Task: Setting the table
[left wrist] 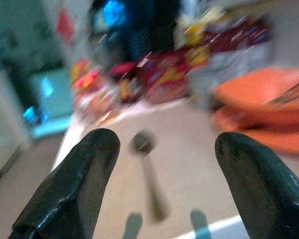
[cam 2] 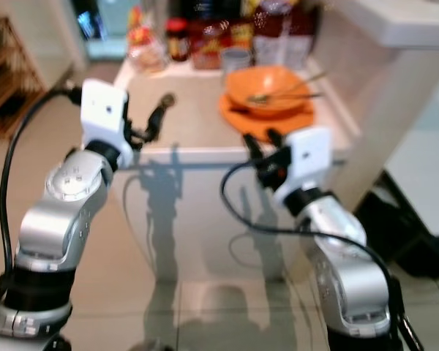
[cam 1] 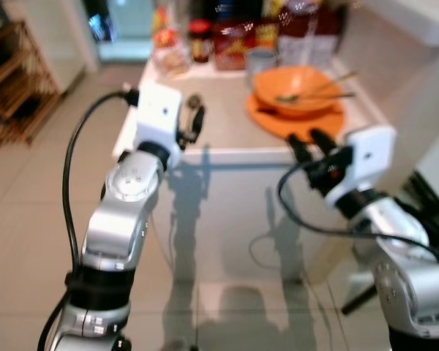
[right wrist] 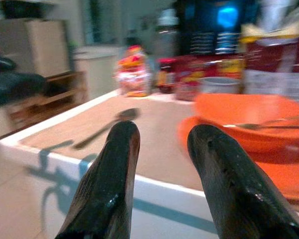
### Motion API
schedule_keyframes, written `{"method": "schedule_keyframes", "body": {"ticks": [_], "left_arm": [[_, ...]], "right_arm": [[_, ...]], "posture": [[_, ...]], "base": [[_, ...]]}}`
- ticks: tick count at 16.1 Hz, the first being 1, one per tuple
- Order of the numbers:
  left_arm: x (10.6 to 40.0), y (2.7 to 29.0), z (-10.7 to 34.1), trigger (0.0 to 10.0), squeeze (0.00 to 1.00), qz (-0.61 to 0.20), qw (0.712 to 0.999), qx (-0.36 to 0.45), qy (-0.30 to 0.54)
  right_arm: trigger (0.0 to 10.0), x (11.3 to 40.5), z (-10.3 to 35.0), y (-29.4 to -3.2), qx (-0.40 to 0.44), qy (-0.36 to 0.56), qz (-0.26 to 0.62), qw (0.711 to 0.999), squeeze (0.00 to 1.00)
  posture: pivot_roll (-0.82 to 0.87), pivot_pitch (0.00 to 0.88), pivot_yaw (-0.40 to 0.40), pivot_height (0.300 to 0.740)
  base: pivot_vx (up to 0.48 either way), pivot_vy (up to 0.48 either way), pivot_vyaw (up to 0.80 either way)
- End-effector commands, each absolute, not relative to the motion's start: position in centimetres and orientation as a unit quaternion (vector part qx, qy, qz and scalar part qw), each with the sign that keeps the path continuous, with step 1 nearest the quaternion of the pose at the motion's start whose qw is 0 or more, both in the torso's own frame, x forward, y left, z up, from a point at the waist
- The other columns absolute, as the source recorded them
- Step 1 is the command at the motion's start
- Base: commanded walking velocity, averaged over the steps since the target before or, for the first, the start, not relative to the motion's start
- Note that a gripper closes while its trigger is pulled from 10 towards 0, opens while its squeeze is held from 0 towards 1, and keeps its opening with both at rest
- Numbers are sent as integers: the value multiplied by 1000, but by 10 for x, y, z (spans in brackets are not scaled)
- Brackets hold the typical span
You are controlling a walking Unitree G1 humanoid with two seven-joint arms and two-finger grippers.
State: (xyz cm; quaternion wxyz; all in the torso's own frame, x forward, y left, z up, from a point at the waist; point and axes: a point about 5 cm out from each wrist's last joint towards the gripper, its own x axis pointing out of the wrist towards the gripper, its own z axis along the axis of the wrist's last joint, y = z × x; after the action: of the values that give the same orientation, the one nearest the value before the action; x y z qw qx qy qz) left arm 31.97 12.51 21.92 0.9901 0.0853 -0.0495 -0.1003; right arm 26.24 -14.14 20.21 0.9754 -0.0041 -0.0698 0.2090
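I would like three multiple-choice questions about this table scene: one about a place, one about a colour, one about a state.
1. Where does the spoon lie?
A. inside the bowl
B. on the table, before the left gripper
C. on the floor

2. What colour is the bowl?
A. orange
B. blue
C. white

3. How are the left gripper's jaws?
A. shut on the spoon
B. open, holding nothing
C. shut on the bowl

Answers: 1 B, the left wrist view shows it on the tabletop ahead. 2 A, bowl and plate are orange. 3 B, wide gap between them.

No legible text on any packaging.
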Motion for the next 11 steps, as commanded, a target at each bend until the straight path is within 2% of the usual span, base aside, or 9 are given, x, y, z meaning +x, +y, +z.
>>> {"method": "schedule_keyframes", "body": {"ticks": [1, 10, 11], "left_arm": [[321, 127, 222, 10000, 306, -93, 990, 87, -53], [313, 121, 216, 10000, 306, -110, 990, 75, -49], [311, 123, 215, 10000, 306, -104, 991, 76, -48]], "right_arm": [[10000, 261, 206, -144, -10, -74, 209, 975, 0], [10000, 263, 198, -147, 15, -62, 153, 986, 0], [10000, 264, 197, -146, 15, -58, 154, 986, 0]], "posture": [[-9, 6, 21, 740], [-13, 19, -1, 740], [-10, 18, -7, 740]], "base": [[277, 0, 0], [403, 0, 0], [431, 0, -438]]}}
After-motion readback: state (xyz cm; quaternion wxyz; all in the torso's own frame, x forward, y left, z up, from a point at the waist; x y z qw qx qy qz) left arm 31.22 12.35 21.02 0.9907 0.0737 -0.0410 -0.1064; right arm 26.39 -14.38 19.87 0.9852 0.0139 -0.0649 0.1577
